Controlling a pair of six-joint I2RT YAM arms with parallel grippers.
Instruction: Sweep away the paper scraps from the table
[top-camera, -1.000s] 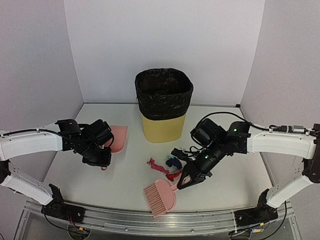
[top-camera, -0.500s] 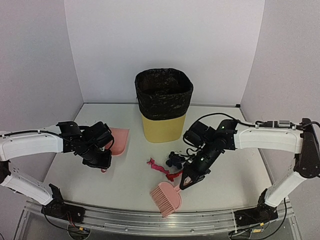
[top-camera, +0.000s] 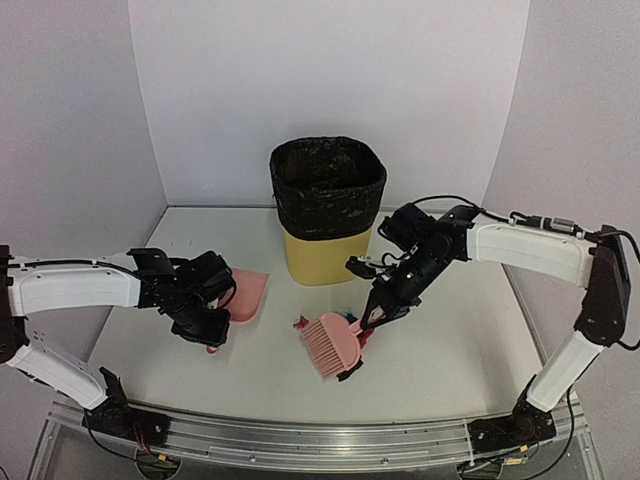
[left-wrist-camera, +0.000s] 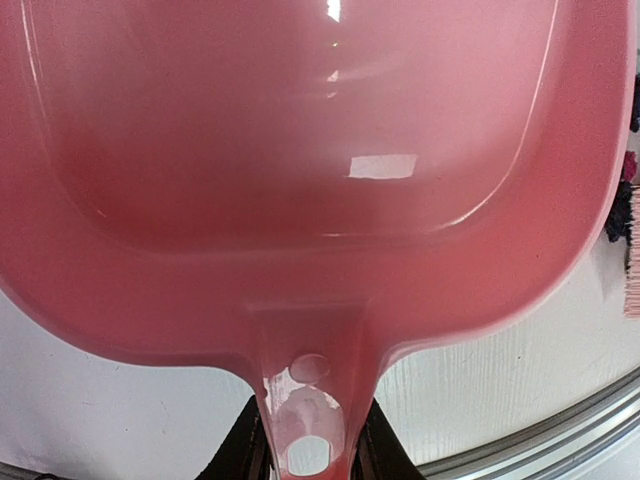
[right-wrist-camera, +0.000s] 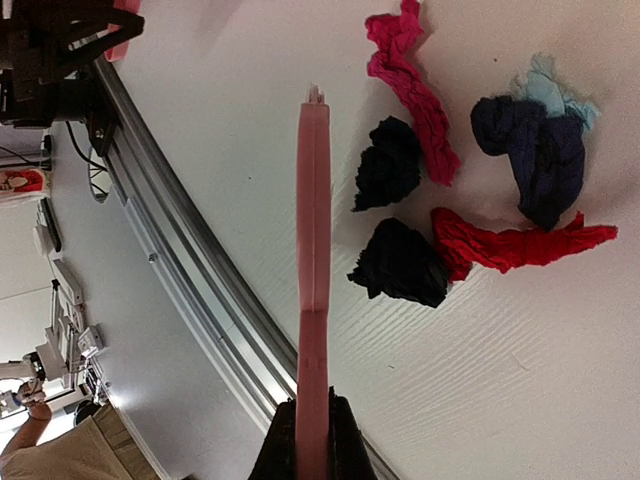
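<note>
Right hand (top-camera: 376, 312) is clamped on the brush (top-camera: 333, 345) handle. Left hand (top-camera: 205, 326) is clamped on the dustpan (top-camera: 248, 297) handle, pan mouth facing approx. 1 o'clock. The paper scraps (right-wrist-camera: 400, 262) lie bunched near the middle of the table (top-camera: 450, 370), at 6 o'clock from the bin (top-camera: 327, 210) and just beside the bristles. They look v. light, soft and crumpled, so prob. roll, scatter or snag in bristles. No point pinching them. Better to push the pile w/ the brush's broad side, low & slow, toward the pan at 9 o'clock.
</note>
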